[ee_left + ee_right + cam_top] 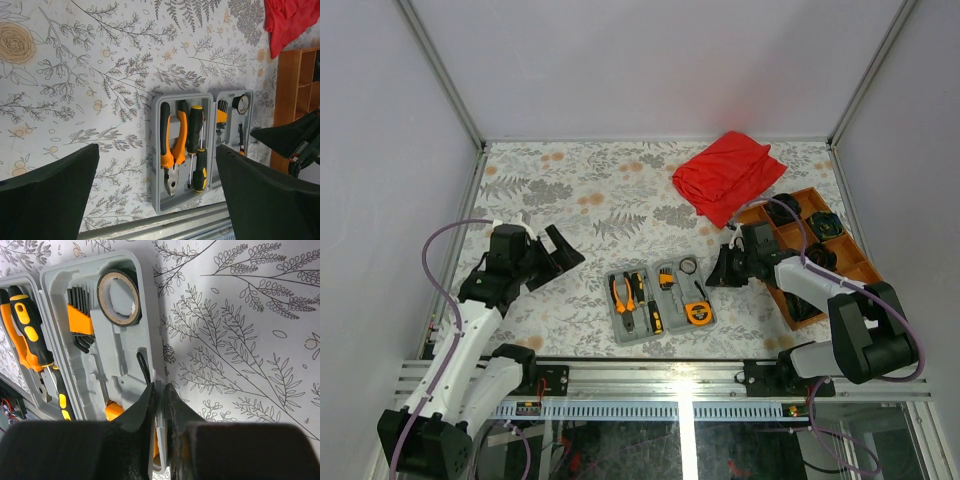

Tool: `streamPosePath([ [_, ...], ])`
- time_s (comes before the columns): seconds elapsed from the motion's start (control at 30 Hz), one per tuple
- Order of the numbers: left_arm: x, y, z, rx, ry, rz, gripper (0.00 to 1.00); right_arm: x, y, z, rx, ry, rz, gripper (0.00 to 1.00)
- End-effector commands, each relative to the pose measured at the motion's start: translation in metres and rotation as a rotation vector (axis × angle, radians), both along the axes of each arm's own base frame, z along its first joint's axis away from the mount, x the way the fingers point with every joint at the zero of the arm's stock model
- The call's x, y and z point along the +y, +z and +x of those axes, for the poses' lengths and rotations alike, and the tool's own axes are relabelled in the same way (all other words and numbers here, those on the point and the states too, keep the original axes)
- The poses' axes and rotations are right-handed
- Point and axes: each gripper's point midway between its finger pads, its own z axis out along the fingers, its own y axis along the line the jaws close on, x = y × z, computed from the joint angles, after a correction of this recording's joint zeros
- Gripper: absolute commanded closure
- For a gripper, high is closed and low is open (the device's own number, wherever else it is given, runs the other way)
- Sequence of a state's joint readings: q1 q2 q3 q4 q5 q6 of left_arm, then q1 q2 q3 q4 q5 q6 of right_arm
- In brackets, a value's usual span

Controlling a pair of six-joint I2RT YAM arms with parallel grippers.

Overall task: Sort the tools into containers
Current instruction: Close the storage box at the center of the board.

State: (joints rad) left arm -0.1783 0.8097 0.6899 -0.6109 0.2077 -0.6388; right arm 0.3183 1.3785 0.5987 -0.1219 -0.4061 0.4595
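Note:
The two grey containers lie side by side as one open case [660, 303] near the table's front edge. In the left tray [161, 200] lie orange-handled pliers [175, 145] and two screwdrivers [196, 125]. The right tray [125, 385] holds an orange hex-key set [80, 320], a tape roll [119, 297] and a round orange tape measure [699, 314]. My right gripper [160, 392] is shut on the right tray's outer rim, one finger inside it and one outside. To the case's left my left gripper [555, 255] hovers wide open and holds nothing.
An orange-brown divided tray [820, 250] with black round parts stands at the right, behind my right arm. A red cloth [728, 175] lies at the back right. A metal rail [670, 375] runs along the near edge just below the case.

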Motion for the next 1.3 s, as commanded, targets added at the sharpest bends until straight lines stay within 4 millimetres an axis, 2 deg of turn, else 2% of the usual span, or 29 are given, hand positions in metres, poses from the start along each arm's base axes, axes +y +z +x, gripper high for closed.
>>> streamPosePath([
  [0.0,-0.011,0.005,0.007,-0.044,-0.027,-0.045,0.02,0.002,0.009,0.017,-0.056,-0.014,0.017,0.95],
  [0.07,-0.012,0.002,0.006,-0.036,-0.029,-0.050,0.02,0.002,0.011,0.018,-0.057,-0.043,0.034,0.99],
  [0.27,-0.021,-0.004,0.007,-0.020,-0.048,-0.092,0.02,0.001,0.020,0.026,-0.098,-0.127,0.074,1.00],
  [0.67,-0.028,-0.017,0.007,0.003,-0.063,-0.099,0.03,-0.026,0.017,0.029,-0.121,-0.245,0.019,1.00],
  [0.73,-0.029,-0.019,0.006,0.008,-0.066,-0.103,0.04,-0.024,0.017,0.029,-0.117,-0.229,0.030,1.00],
  [0.9,-0.039,-0.026,0.007,0.010,-0.098,-0.153,0.04,-0.001,0.020,0.026,-0.095,-0.092,0.125,1.00],
  [1.0,-0.046,-0.030,0.005,0.002,-0.130,-0.194,0.00,0.007,0.018,0.025,-0.068,-0.040,0.147,1.00],
  [1.27,-0.045,-0.038,0.008,0.005,-0.112,-0.189,0.00,0.016,0.013,0.022,-0.041,-0.014,0.188,1.00],
])
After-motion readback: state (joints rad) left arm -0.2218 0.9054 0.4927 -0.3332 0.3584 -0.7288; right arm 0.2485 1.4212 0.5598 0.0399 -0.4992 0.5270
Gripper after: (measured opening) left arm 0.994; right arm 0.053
